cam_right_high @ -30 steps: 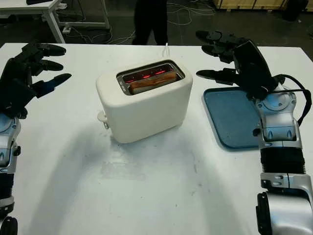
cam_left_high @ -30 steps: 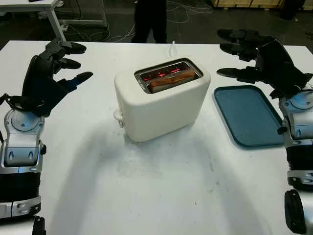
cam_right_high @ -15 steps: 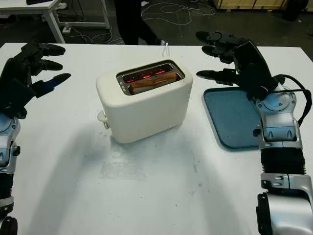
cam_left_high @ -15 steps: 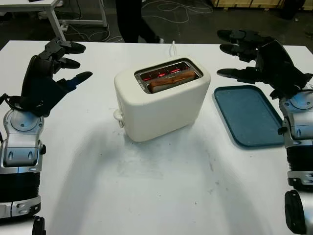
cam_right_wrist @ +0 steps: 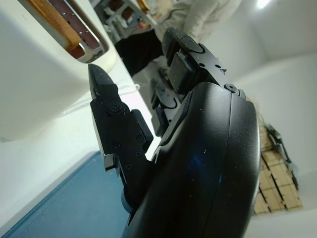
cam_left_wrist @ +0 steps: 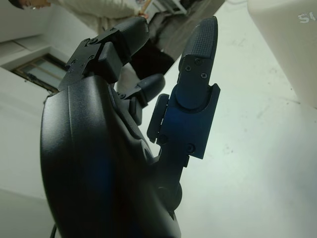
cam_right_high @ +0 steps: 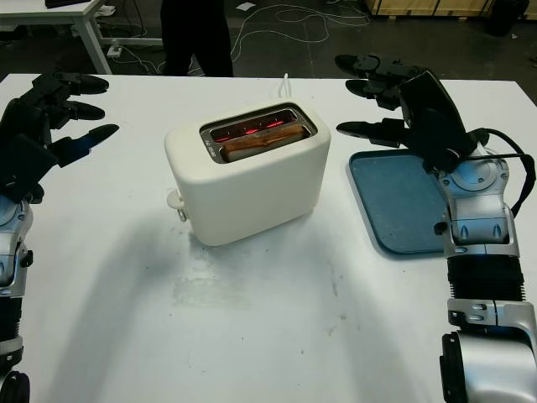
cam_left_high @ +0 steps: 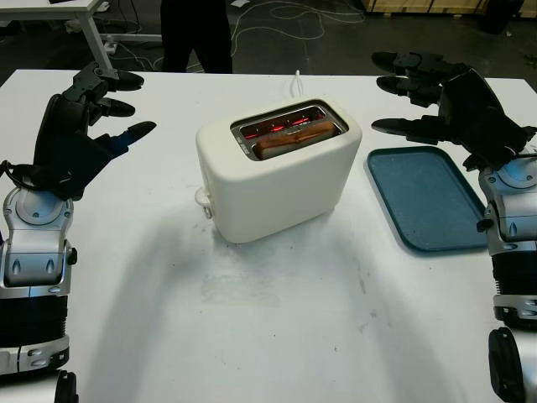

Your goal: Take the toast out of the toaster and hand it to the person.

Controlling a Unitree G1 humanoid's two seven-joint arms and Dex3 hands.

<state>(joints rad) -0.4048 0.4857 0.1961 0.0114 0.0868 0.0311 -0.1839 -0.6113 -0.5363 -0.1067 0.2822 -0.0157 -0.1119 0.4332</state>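
While the toast (cam_left_high: 295, 138) sits down in the slot of the toaster (cam_left_high: 277, 172) at mid-table, elements glowing red beside it, your left hand (cam_left_high: 84, 117) hangs open and empty, well off to its left. Your right hand (cam_left_high: 436, 96) is open too, above the far end of the tray (cam_left_high: 424, 201), and a person (cam_left_high: 195, 34) stands beyond the table (cam_left_high: 277, 319).

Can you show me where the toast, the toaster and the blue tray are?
toast (cam_left_high: 295, 138), left eye view, middle of its browned top edge.
toaster (cam_left_high: 277, 185), left eye view, its cream front wall.
blue tray (cam_left_high: 428, 198), left eye view, its bare floor.
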